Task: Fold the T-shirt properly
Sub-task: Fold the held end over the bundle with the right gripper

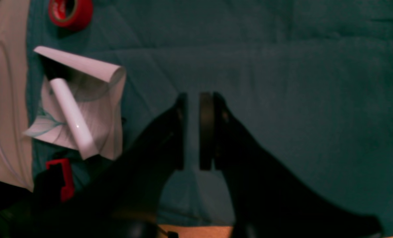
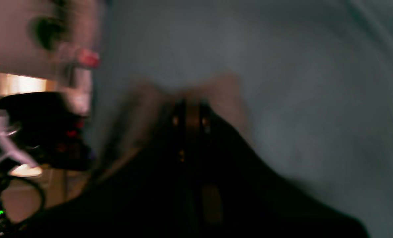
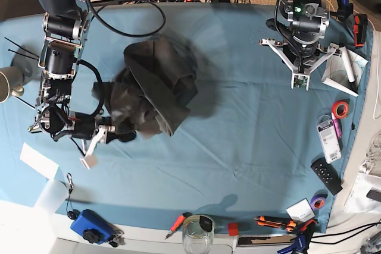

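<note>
Your right claw [image 3: 110, 130] is pinched shut on the T-shirt [image 3: 156, 90], a rumpled, soft dark-grey heap w/ deep creases just beyond its tips. Your left claw [image 1: 192, 130] holds nothing, jaws at a narrow gap over creased teal cloth [image 1: 282, 82]; curled white paper [image 1: 84, 102] and red tape roll [image 1: 70, 11] sit beside it.

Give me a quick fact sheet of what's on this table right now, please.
Cloth: teal table cloth
Garment: dark grey T-shirt, crumpled and blurred
Right gripper: shut, at the shirt's edge; gripping the fabric
Left gripper: narrow gap, holding nothing, over bare cloth
Clutter by left arm: red tape roll, curled white paper
</note>
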